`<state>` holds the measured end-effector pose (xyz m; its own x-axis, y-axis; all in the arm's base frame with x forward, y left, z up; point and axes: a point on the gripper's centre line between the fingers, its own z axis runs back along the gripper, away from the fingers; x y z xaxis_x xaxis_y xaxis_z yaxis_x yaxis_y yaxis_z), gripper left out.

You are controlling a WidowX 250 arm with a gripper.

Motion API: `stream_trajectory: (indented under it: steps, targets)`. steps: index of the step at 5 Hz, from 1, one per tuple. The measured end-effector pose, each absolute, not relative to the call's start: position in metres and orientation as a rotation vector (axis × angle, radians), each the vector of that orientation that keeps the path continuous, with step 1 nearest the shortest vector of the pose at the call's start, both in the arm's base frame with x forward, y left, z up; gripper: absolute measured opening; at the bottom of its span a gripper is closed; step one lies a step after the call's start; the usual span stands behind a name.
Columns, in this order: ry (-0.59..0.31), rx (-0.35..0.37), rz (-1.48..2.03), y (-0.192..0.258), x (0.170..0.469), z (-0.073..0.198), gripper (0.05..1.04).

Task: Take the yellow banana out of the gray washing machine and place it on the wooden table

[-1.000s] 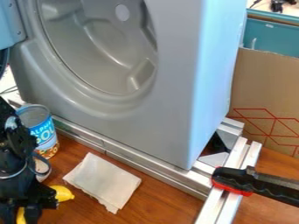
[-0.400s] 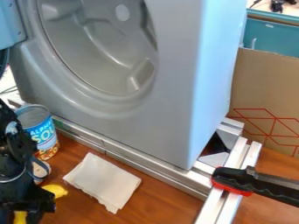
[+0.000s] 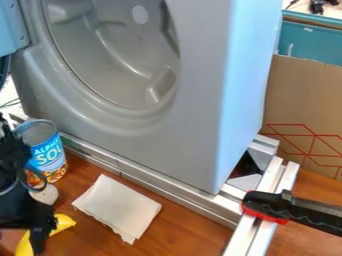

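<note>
At the lower left of the camera view, the black gripper (image 3: 41, 232) hangs over a yellow banana-like object (image 3: 63, 223), covering its middle. Parts of this yellow thing show on both sides of the gripper, and whether it is held cannot be told. Behind the arm stands an upright blue-labelled soup can (image 3: 49, 159). A small whitish object (image 3: 47, 194) lies between can and gripper, partly hidden by the arm. To the right, a folded white cloth (image 3: 118, 207) lies flat on the wooden table.
A large grey washer-like housing (image 3: 194, 125) rises behind metal rails (image 3: 157, 184). At the right, a black and red clamp handle (image 3: 270, 206) crosses the rails, with a cardboard panel (image 3: 304, 100) behind.
The gripper and arm have shifted somewhat left, uncovering more of the can and whitish object. The yellow object's right end sits slightly farther left than at first.
</note>
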<state>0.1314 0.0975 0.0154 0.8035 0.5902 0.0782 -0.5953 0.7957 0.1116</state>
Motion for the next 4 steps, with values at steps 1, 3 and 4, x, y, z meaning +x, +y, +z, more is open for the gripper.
stream_trajectory:
  steps: [1,3,4]
  targets:
    - [-0.099,0.105,0.619,0.09,0.137,0.046,1.005]
    - [-0.158,0.117,0.591,0.096,0.157,0.084,1.005]
    - [-0.066,0.142,0.514,0.107,0.166,0.077,1.005]
